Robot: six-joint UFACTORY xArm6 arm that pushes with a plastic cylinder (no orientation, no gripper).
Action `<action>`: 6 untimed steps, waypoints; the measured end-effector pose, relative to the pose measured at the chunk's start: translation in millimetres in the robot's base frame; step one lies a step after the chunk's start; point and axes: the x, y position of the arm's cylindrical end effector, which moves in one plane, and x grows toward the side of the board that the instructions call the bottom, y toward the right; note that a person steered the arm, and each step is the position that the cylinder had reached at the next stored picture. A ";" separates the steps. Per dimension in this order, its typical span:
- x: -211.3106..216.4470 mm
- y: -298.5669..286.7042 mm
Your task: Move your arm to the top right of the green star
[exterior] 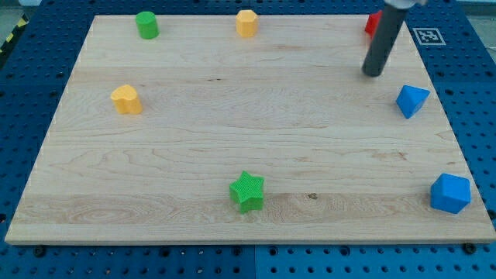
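The green star (247, 191) lies on the wooden board (248, 132) near the view's bottom, just left of the middle. My rod comes down from the view's top right and my tip (373, 74) rests on the board far to the upper right of the star. The tip touches no block. A red block (373, 23) sits just behind the rod at the board's top right edge, partly hidden by it.
A green cylinder (146, 25) and a yellow block (246, 23) stand along the top edge. A yellow block (125, 100) is at the left. A blue block (411, 101) is right of my tip and a blue block (450, 193) is at the bottom right.
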 end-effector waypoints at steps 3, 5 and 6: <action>33.8 -42.4; 129.9 -75.8; 160.2 -76.7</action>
